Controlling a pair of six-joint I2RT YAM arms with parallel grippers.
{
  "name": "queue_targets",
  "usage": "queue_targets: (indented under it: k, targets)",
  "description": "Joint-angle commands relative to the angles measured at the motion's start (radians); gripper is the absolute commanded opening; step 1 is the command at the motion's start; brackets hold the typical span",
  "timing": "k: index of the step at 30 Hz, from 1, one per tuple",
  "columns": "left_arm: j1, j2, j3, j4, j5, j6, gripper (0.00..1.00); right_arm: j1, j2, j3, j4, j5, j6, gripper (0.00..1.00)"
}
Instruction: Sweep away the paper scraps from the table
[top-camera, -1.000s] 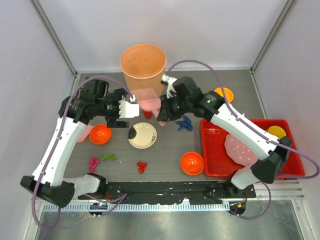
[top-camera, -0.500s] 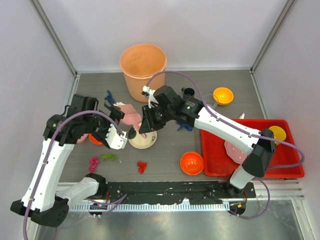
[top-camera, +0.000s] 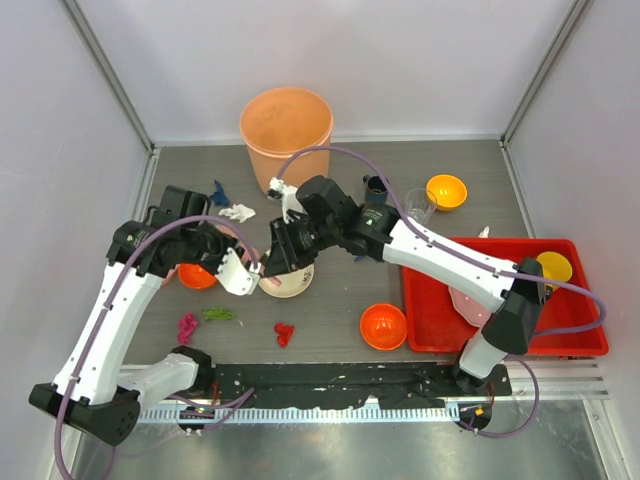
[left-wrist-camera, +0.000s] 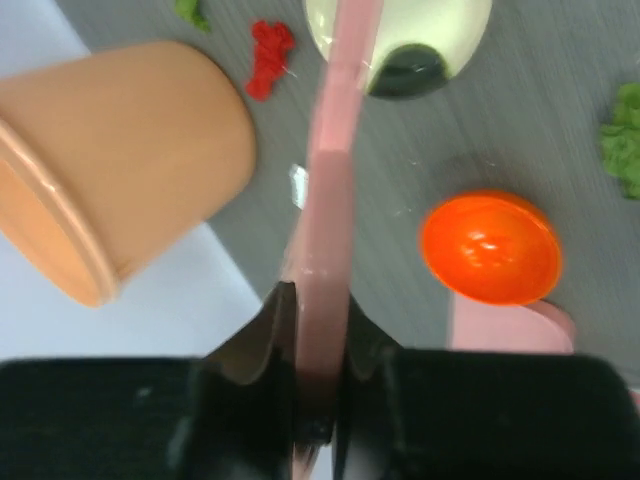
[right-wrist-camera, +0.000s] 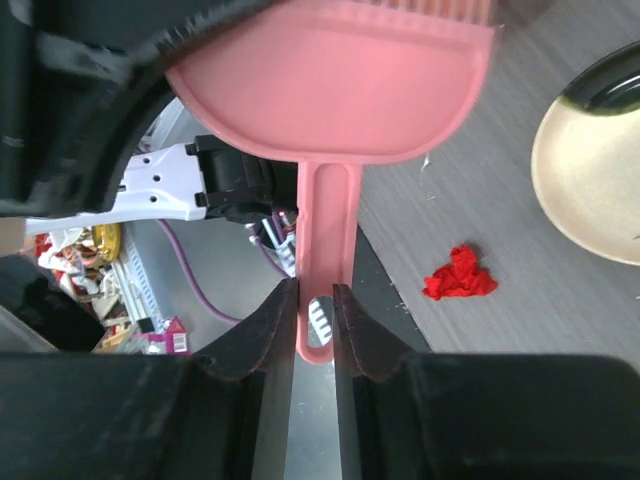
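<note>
Paper scraps lie on the dark table (top-camera: 330, 315): magenta (top-camera: 187, 326), green (top-camera: 218, 314) and red (top-camera: 284, 333) near the front, blue (top-camera: 219, 193) and white (top-camera: 238, 212) by the bucket. The red scrap (right-wrist-camera: 460, 275) also shows in the right wrist view. My left gripper (top-camera: 248, 275) (left-wrist-camera: 320, 300) is shut on a flat pink dustpan (left-wrist-camera: 335, 150), seen edge-on. My right gripper (top-camera: 283, 262) (right-wrist-camera: 315, 290) is shut on the handle of the same dustpan (right-wrist-camera: 330, 90). Both grippers meet beside the cream plate (top-camera: 292, 283).
An orange bucket (top-camera: 286, 125) stands at the back. Orange bowls sit at the left (top-camera: 197, 275), front centre (top-camera: 384, 326) and back right (top-camera: 447, 189). A red tray (top-camera: 590, 345) with dishes fills the right side. A glass (top-camera: 420, 205) and a dark cup (top-camera: 377, 187) stand behind my right arm.
Both arms came away from the bucket toward the cream plate. My left gripper, open before, has shut on the pink dustpan. The right gripper kept its hold.
</note>
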Motion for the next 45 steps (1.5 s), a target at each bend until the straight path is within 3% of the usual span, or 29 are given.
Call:
queue_targets:
  k: [1, 4, 7, 8, 10, 11, 14, 18, 22, 31, 35, 41, 45]
  targets:
    - [-0.002, -0.010, 0.021, -0.077, 0.027, 0.017, 0.00, 0.003, -0.011, 0.051, 0.062, -0.038, -0.029, 0.01]
    - [-0.001, -0.011, 0.039, -0.100, 0.041, -0.063, 0.00, -0.001, -0.032, 0.049, 0.059, -0.020, -0.061, 0.01]
    - [-0.001, -0.004, 0.059, -0.066, 0.037, -0.293, 0.00, -0.021, -0.119, 0.049, 0.041, 0.067, -0.139, 0.37]
    - [-0.001, -0.001, 0.067, -0.062, 0.034, -0.349, 0.00, -0.038, -0.152, 0.043, 0.038, 0.133, -0.195, 0.55]
    - [0.003, 0.022, 0.074, -0.072, 0.056, -0.517, 0.00, -0.050, -0.278, 0.003, 0.053, 0.227, -0.262, 0.69]
    - [0.006, 0.030, 0.084, -0.107, 0.088, -0.558, 0.00, -0.054, -0.323, -0.020, 0.100, 0.268, -0.292, 0.83]
    - [0.013, 0.056, 0.094, -0.138, 0.257, -0.712, 0.00, -0.055, -0.484, -0.154, 0.240, 0.240, -0.421, 0.95]
    - [0.015, 0.053, 0.087, -0.074, 0.512, -0.960, 0.00, -0.055, -0.525, -0.215, 0.240, 0.167, -0.521, 0.95]
    - [0.013, 0.036, 0.038, 0.105, 0.600, -1.351, 0.00, -0.057, -0.483, -0.189, 0.171, 0.157, -0.572, 0.95]
    - [0.013, -0.018, -0.013, 0.072, 0.765, -1.289, 0.00, -0.086, -0.399, -0.115, 0.148, 0.043, -0.592, 0.93]
    - [0.013, -0.016, -0.002, 0.040, 0.773, -1.250, 0.00, -0.162, -0.365, -0.084, 0.131, -0.104, -0.569, 0.76]
    - [0.012, 0.001, -0.002, 0.029, 0.748, -1.215, 0.00, -0.166, -0.308, -0.011, -0.011, -0.315, -0.679, 0.71]
    - [0.012, 0.013, -0.004, 0.050, 0.738, -1.218, 0.00, -0.164, -0.284, 0.017, 0.021, -0.326, -0.630, 0.68]
